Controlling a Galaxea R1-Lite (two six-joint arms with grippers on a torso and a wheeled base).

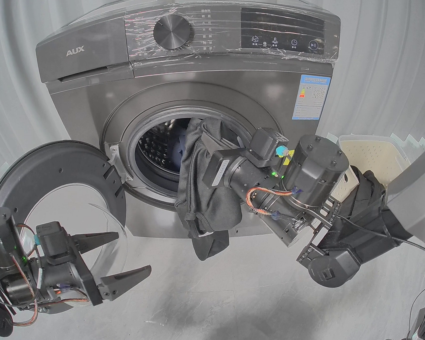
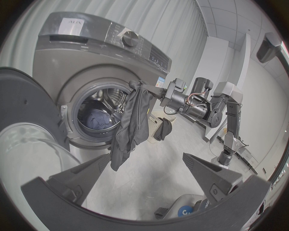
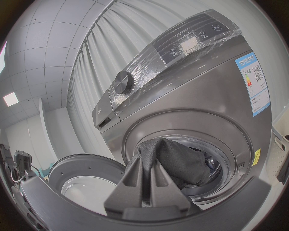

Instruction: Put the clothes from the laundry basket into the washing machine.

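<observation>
one washing machine (image 1: pixel 78 99) is counted, with one round door (image 1: pixel 58 161) hung open at its left. three garments are counted: one black garment (image 1: pixel 204 196) at the machine's drum mouth, one dark blue garment (image 2: pixel 96 118) inside the drum, and one black piece (image 1: pixel 363 194) draped over the single laundry basket (image 1: pixel 375 151) to the machine's right. two grippers are counted before the machine (one left gripper (image 1: pixel 132 252), one right gripper (image 3: pixel 147 162)). one dial (image 1: pixel 171 32) and one blue label (image 1: pixel 310 97) are counted on its front.
</observation>
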